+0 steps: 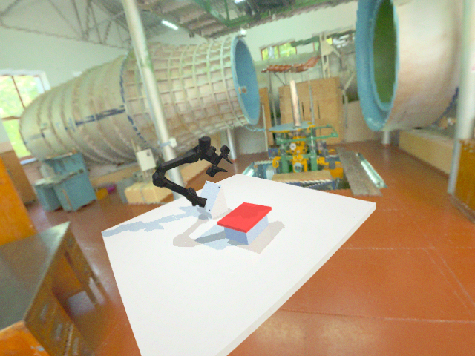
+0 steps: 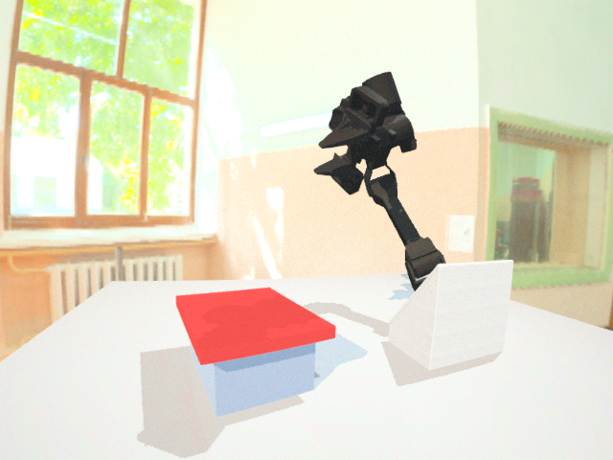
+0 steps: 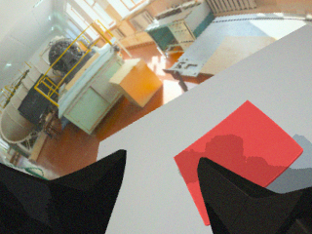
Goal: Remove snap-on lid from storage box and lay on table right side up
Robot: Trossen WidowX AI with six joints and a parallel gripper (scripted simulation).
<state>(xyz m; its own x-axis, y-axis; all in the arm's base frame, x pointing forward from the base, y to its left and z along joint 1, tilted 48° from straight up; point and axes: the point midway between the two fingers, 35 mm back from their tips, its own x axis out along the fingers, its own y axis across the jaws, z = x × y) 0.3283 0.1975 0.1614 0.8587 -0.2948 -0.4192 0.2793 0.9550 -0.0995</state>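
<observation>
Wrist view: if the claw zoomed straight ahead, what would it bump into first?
Probably the white table, beyond the open claw, with the red lid off to one side. Depth is unclear, so it might pass over the edge.
</observation>
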